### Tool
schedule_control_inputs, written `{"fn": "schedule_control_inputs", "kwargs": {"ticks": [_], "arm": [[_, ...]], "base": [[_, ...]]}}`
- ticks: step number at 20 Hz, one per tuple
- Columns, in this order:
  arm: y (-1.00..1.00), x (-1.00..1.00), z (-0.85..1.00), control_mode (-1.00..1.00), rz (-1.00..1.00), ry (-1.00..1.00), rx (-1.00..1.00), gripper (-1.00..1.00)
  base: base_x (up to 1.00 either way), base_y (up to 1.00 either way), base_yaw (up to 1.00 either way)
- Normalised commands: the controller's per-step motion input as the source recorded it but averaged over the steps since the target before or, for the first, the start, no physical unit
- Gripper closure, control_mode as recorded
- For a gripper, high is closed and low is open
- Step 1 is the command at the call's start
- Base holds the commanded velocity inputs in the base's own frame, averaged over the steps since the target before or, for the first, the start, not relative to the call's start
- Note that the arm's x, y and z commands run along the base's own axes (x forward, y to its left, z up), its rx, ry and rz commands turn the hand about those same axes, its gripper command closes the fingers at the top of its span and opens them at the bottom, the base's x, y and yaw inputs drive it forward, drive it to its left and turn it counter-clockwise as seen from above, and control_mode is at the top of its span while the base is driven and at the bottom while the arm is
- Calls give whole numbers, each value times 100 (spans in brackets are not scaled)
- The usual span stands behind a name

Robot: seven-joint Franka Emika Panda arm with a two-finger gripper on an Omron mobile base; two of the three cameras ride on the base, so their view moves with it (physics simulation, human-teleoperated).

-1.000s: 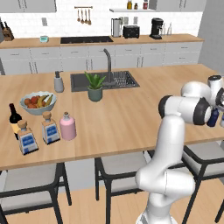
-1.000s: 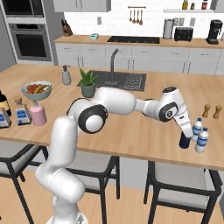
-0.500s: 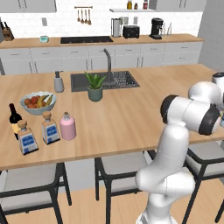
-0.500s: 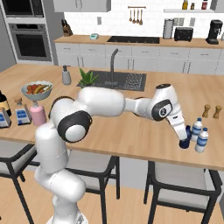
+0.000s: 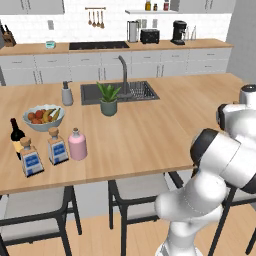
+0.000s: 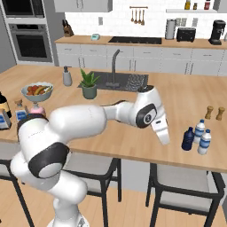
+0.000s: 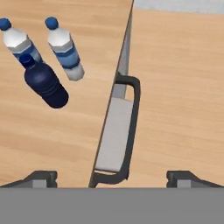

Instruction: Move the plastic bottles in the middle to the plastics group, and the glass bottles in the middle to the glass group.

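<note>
The small navy-blue bottle (image 6: 188, 139) stands upright at the counter's right front, touching distance from two pale blue-capped plastic bottles (image 6: 202, 136). From the hand, the navy bottle (image 7: 43, 83) sits just below those two (image 7: 64, 50). My gripper (image 6: 166, 138) hangs open and empty left of them, over the counter edge; its fingertips (image 7: 41, 177) are spread wide. Far left stand the pale-pink bottle (image 5: 77, 145), a square clear blue-labelled bottle (image 5: 57, 148), a second square one (image 5: 31, 161) and the dark wine bottle (image 5: 17, 134).
Brown salt and pepper shakers (image 6: 213, 112) stand behind the plastic bottles. A fruit bowl (image 5: 44, 114), a potted plant (image 5: 108, 98), a soap dispenser (image 5: 66, 93) and the sink (image 5: 130, 91) lie further back. A stool (image 7: 116, 131) sits below the counter edge under my hand.
My gripper has drawn back to the left, away from the navy bottle, which stays standing beside the pale plastic bottles.
</note>
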Motion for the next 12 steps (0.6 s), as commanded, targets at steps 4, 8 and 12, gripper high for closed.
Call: {"fn": "schedule_control_inputs", "kwargs": {"ticks": [4, 8, 12], "arm": [[48, -35, 47, -100, 12, -13, 7, -100], [40, -43, 59, -100, 17, -6, 9, -100], [65, -40, 85, -100, 26, 3, 0, -100]], "base": [[0, 0, 0], [0, 0, 0], [0, 0, 0]]}}
